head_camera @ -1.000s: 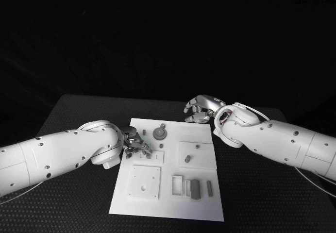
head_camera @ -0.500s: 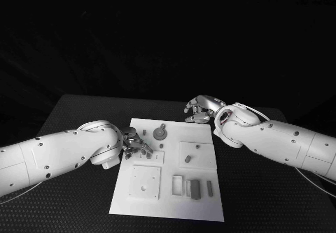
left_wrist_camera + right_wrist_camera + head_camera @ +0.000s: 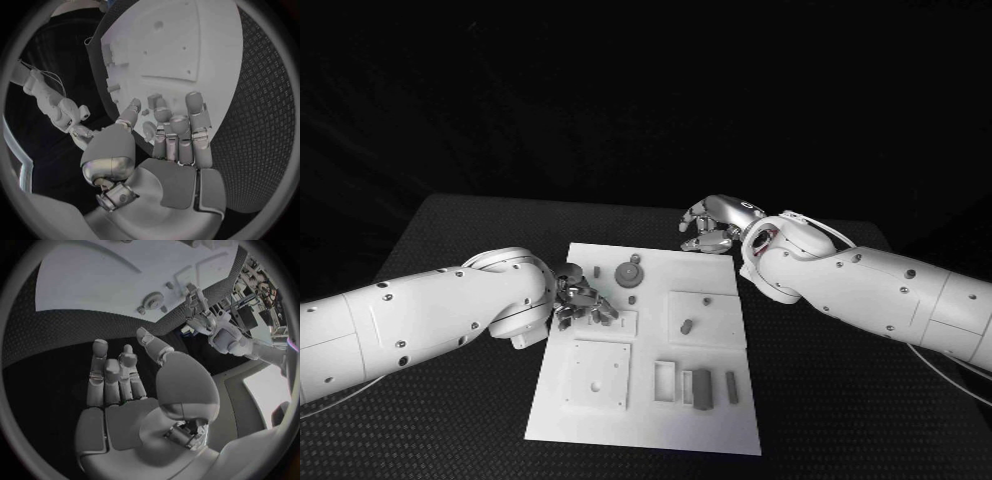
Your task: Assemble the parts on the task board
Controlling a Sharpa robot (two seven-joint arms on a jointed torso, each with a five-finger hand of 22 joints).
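Where the head view centres, the white board (image 3: 646,340) lies on the black table (image 3: 459,230); left hand (image 3: 583,300) at its left edge over small grey parts (image 3: 606,318), gear (image 3: 632,273) just above. Left wrist view: fingers (image 3: 178,125) apart over the board (whether anything is pinched, cannot tell). Right wrist view: right hand (image 3: 134,390) loosely spread, empty, above the mat.
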